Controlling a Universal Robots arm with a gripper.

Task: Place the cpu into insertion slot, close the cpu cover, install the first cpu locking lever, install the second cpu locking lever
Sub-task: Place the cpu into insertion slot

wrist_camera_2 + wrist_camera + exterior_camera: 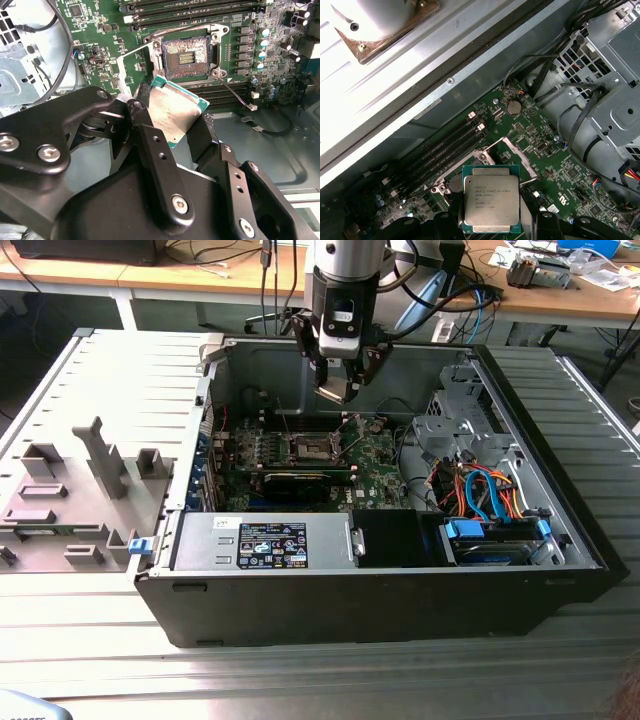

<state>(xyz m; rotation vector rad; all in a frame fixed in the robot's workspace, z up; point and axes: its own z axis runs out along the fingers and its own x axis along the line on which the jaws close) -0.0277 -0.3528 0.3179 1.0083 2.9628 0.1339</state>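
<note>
In the exterior view I read the insertion slot [308, 448] uncovered on the green board [383, 472]; at its 1 o'clock — held clear above it — the gripper [343, 380] is clamped on the cpu [336, 392], silver face tilted.

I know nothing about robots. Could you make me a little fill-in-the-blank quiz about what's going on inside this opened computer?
1. The hand grips the cpu and holds it ____ the green board, not touching it.
2. The insertion slot is ____, with no chip seated in it.
3. The cpu cover stands ____, not shut over the slot.

Missing words: above; empty; open.
</note>
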